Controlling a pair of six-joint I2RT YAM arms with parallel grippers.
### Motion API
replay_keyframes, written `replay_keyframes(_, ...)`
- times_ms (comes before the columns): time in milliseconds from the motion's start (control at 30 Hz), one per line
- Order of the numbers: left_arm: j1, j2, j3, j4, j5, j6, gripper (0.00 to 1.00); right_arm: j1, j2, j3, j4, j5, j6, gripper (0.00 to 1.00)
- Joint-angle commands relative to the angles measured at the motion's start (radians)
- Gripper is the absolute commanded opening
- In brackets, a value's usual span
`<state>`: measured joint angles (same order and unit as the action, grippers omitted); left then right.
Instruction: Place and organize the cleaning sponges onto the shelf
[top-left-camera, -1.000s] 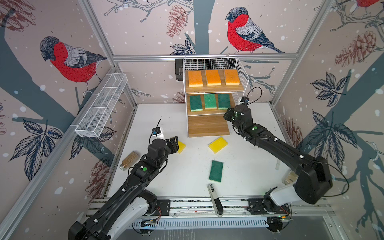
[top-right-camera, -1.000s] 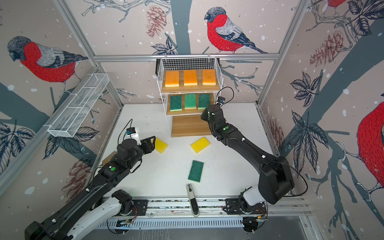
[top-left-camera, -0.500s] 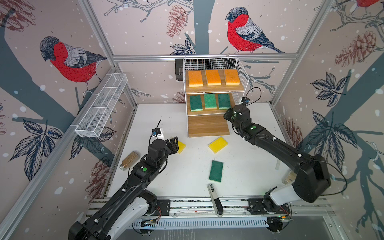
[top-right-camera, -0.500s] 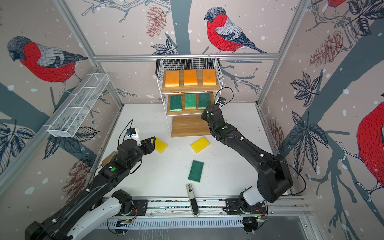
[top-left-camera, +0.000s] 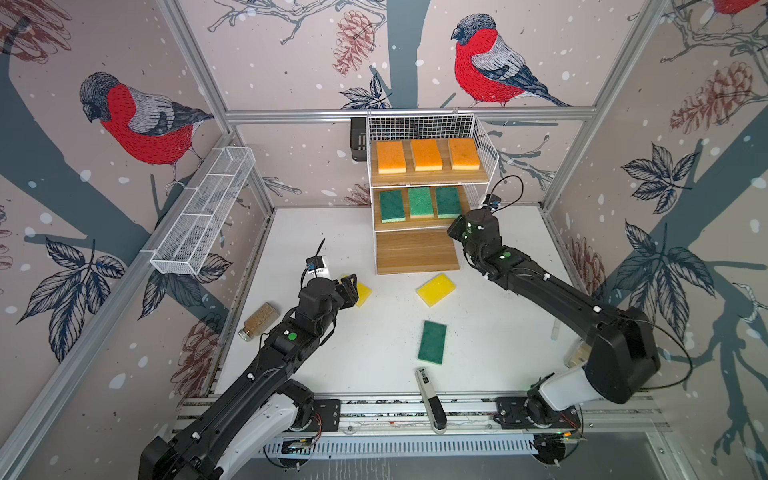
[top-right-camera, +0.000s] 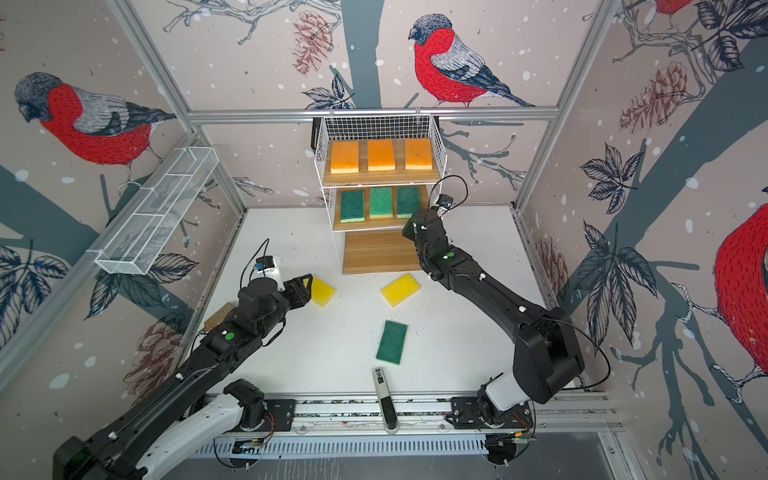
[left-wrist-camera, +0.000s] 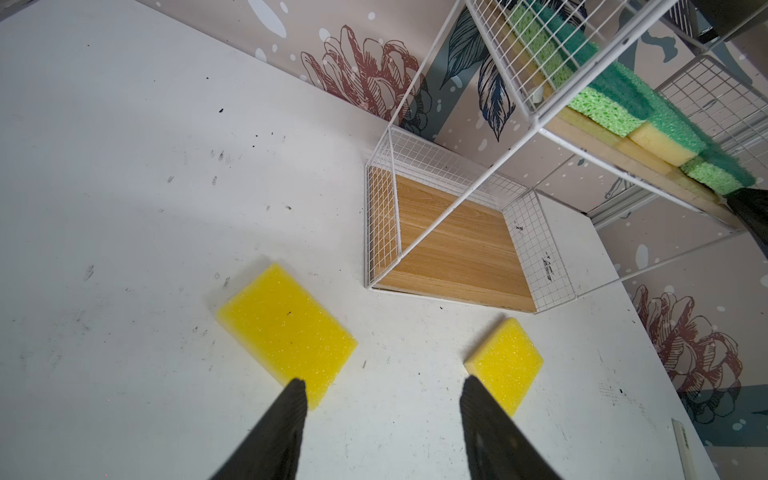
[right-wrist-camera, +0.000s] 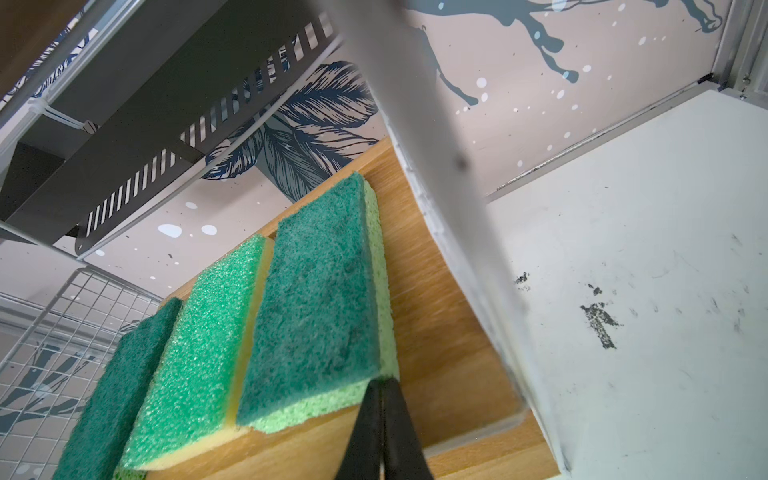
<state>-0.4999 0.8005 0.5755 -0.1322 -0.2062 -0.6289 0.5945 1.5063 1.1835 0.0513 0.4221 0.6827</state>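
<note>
Right gripper (right-wrist-camera: 380, 384): tips pinched together, empty, at corner of end green sponge (right-wrist-camera: 316, 299) on shelf (right-wrist-camera: 436, 332), middle tier | left gripper (left-wrist-camera: 382, 384): parted, empty, by loose yellow sponge (left-wrist-camera: 286, 332) | risk: push could skew green row; corner-only pinch could drop yellow.

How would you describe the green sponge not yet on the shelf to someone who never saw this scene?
Start at the white wire shelf against the back wall and come forward across the white table. The green sponge lies flat just short of the white-and-black handheld device. The two yellow sponges lie nearer the shelf; it is the only green one on the table.
</note>
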Motion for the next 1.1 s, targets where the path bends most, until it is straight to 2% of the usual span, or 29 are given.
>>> replay_keyframes(0, 0.001, 0.002, -0.001, 0.049, 0.005, -0.008, 0.6, -0.004, 0.01, 0.003, 0.011, -0.01, 0.005, 0.08)
replay_keyframes(700, 0.001, 0.031, 0.011, 0.046, 0.014, -0.012, 0.6, -0.004, -0.012, -0.023, 0.016, -0.02, 0.008, 0.09)
replay_keyframes(933, 0.001, 0.031, 0.024, 0.022, -0.005, -0.008, 0.6, 0.004, -0.078, -0.053, 0.005, -0.008, 0.006, 0.16)
replay_keyframes(1067, 0.0, 0.032, 0.032, -0.009, -0.029, -0.002, 0.61, 0.011, -0.11, -0.066, -0.012, -0.019, 0.006, 0.25)
